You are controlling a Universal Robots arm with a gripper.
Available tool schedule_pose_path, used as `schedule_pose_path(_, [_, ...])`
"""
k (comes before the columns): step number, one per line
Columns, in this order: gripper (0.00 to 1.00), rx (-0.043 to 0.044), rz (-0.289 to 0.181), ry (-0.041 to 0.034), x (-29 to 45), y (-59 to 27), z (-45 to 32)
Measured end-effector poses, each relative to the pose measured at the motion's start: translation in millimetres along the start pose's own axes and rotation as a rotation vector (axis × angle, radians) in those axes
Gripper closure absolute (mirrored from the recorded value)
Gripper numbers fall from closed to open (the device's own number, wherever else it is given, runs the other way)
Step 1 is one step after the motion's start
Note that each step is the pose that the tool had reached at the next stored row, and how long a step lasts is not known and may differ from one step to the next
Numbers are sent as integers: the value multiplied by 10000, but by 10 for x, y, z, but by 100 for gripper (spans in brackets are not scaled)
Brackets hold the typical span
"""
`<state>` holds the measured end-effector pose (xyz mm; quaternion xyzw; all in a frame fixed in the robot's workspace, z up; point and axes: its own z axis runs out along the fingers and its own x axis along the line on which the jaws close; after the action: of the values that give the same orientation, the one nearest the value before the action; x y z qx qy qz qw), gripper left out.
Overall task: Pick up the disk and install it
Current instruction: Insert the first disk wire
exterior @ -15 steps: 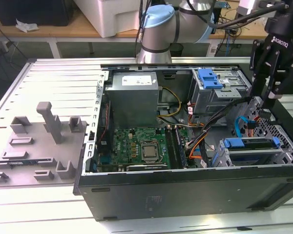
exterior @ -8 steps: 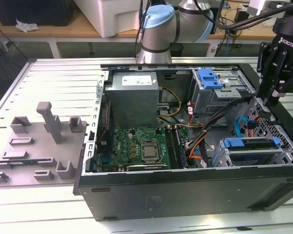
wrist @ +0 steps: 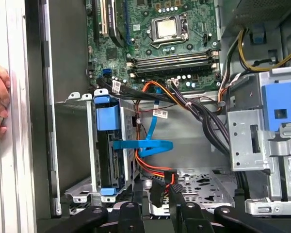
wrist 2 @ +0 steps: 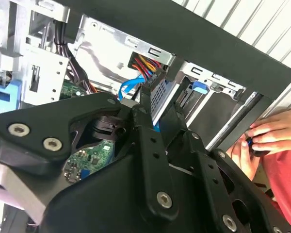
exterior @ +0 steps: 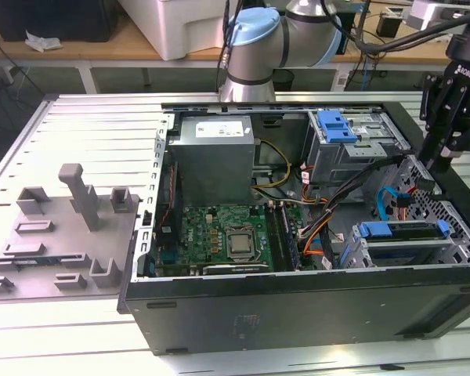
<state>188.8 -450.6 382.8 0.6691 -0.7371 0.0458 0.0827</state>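
The disk [exterior: 401, 230] stands on edge in the front drive bay of the open computer case [exterior: 298, 309], its blue carrier frame around it. In the first wrist view the disk [wrist: 106, 145] is a thin upright slab with blue plastic at both ends. My gripper [exterior: 437, 163] hangs over the case's right end, above the perforated floor and apart from the disk. In the second wrist view the gripper [wrist 2: 158, 104] points down at a black cable connector [wrist 2: 146, 85] with coloured wires. In the first wrist view that connector [wrist: 157, 188] lies just beyond the gripper [wrist: 157, 208].
A grey drive cage with a blue latch [exterior: 338, 127] sits at the back right, beside a grey power-supply box [exterior: 215, 153]. The motherboard [exterior: 227, 239] fills the middle. Black and blue cables [wrist: 150, 145] cross the bay. A person's hands are beyond the case edge.
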Motion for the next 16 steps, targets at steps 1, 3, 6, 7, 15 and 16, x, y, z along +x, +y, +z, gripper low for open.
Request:
schedule_pose_path(1, [65,-14,88,23,-1,-3,5])
schedule_pose_path(3, [65,-54,332,72,-4,-7,17])
schedule_pose_path(6, [65,-50,467,419,-29,-9,28])
schedule_pose_path(7, [65,-28,494,936,-111,-1,18])
schedule_pose_path(15, [65,13,563,2391,-481,34,-21])
schedule_pose_path(16, [65,16,564,2426,-530,36,-14])
